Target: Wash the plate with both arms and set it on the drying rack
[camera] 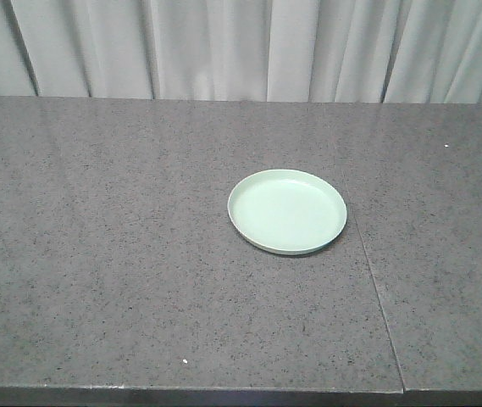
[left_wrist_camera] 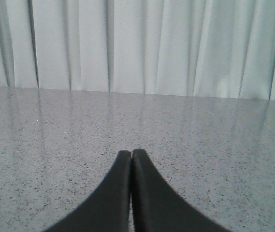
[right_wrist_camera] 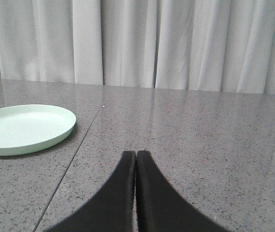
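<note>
A round pale mint-green plate lies flat on the grey speckled counter, a little right of centre. It also shows at the left of the right wrist view. My right gripper is shut and empty, low over the counter, to the right of the plate and apart from it. My left gripper is shut and empty over bare counter; the plate is out of its view. Neither arm shows in the front view. The drying rack is out of view.
A seam in the counter runs from front to back just right of the plate; it also shows in the right wrist view. White curtains hang behind the counter's far edge. The counter's front edge is near the bottom.
</note>
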Robot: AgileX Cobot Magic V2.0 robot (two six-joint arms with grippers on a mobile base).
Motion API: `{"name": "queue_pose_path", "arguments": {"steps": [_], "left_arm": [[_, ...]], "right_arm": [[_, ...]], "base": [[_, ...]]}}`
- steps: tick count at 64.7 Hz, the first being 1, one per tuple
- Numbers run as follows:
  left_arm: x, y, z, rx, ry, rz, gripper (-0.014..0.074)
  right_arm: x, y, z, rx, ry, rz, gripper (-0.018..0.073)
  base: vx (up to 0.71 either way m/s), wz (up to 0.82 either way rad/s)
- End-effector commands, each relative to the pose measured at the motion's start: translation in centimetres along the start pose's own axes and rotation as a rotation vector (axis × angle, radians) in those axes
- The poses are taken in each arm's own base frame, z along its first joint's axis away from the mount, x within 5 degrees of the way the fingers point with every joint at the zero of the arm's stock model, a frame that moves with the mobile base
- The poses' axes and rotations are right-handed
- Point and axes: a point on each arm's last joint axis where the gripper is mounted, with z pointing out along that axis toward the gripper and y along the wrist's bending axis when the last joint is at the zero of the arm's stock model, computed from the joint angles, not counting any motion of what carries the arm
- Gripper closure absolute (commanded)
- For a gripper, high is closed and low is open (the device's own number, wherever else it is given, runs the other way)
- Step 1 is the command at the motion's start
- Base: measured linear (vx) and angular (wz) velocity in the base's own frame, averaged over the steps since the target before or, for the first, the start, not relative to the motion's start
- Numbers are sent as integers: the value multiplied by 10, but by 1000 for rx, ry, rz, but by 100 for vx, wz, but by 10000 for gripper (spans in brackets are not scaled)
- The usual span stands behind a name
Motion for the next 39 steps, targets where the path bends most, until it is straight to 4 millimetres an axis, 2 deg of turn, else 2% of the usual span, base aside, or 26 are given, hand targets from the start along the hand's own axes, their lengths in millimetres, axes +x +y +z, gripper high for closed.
{"name": "queue_pose_path", "arguments": {"steps": [1, 39], "left_arm": [[-17, -1, -3, 7, -116, -12, 603], [-17, -1, -3, 7, -116, -12, 603]], "right_arm": [[-7, -1, -1, 16, -81, -7, 564], [-7, -1, -1, 16, -81, -7, 564]], "base": [[0, 0], [0, 0]]}}
